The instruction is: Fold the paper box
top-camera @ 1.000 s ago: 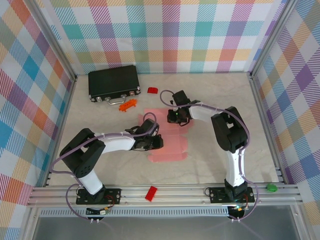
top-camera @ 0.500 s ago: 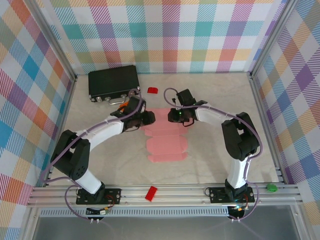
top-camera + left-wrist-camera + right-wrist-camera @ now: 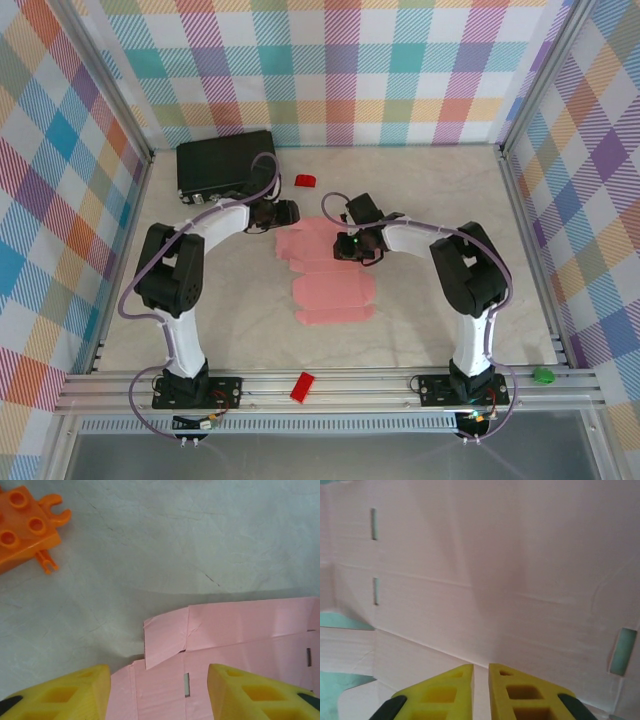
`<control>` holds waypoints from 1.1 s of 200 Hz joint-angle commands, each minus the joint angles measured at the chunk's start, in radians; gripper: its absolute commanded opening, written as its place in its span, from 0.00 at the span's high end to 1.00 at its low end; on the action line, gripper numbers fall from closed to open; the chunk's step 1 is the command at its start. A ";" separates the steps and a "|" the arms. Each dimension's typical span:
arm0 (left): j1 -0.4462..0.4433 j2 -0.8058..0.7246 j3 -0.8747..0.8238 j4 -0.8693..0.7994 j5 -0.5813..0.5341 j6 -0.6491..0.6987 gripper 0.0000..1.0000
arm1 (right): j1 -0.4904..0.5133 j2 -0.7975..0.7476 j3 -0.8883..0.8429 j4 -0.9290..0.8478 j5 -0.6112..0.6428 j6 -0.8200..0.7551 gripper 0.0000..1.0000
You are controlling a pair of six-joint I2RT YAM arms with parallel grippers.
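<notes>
Left gripper [image 3: 159, 692] spread above far-left corner of paper box [image 3: 240, 625], right gripper [image 3: 481, 680] pressed together on sheet; best nip squarely at crease.

The paper box [image 3: 335, 290] is a pale pink die-cut sheet of thin card, still unfolded and lying flat near the middle of the table [image 3: 200, 330], a little nearer the near edge than the far one. Its long outline runs from far-left to near-right, with stepped, rounded flaps along both sides. Straight creases cross the panels [image 3: 495, 580], and narrow slots [image 3: 374, 590] are cut through them. One corner flap [image 3: 166, 637] is creased and lies slightly raised over its neighbouring panel.
</notes>
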 commanded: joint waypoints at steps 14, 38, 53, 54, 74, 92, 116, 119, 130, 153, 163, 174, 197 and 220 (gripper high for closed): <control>0.010 0.075 0.088 -0.074 0.069 0.056 0.47 | 0.012 0.027 -0.010 0.012 0.006 0.029 0.86; 0.010 0.118 0.127 -0.096 0.077 0.064 0.49 | 0.015 0.035 -0.013 0.014 0.011 0.036 0.88; 0.010 0.142 0.156 -0.125 0.069 0.067 0.51 | 0.016 0.038 -0.016 0.017 0.015 0.042 0.90; 0.010 0.143 0.158 -0.127 0.067 0.067 0.51 | 0.015 0.038 -0.016 0.017 0.016 0.042 0.90; 0.010 0.157 0.177 -0.142 0.058 0.066 0.52 | 0.018 0.039 -0.016 0.020 0.017 0.049 0.91; 0.010 0.163 0.193 -0.165 0.060 0.067 0.55 | 0.021 0.039 -0.018 0.020 0.021 0.055 0.91; 0.010 0.151 0.193 -0.166 0.100 0.067 0.58 | 0.022 0.043 -0.018 0.024 0.022 0.063 0.91; 0.009 0.148 0.192 -0.166 0.106 0.067 0.58 | 0.022 0.043 -0.018 0.023 0.022 0.064 0.91; 0.010 0.138 0.186 -0.157 0.131 0.067 0.59 | 0.022 0.045 -0.018 0.022 0.025 0.068 0.91; 0.010 0.135 0.178 -0.139 0.187 0.070 0.59 | 0.025 0.049 -0.015 0.024 0.026 0.068 0.91; 0.008 0.140 0.177 -0.128 0.215 0.070 0.59 | 0.025 0.050 -0.017 0.026 0.024 0.068 0.91; 0.006 0.147 0.179 -0.122 0.232 0.070 0.59 | 0.026 0.052 -0.019 0.027 0.022 0.069 0.91; -0.005 0.169 0.190 -0.111 0.261 0.070 0.59 | 0.026 0.055 -0.019 0.029 0.021 0.068 0.92; -0.014 0.196 0.213 -0.108 0.275 0.066 0.59 | 0.026 0.059 -0.019 0.028 0.018 0.067 0.92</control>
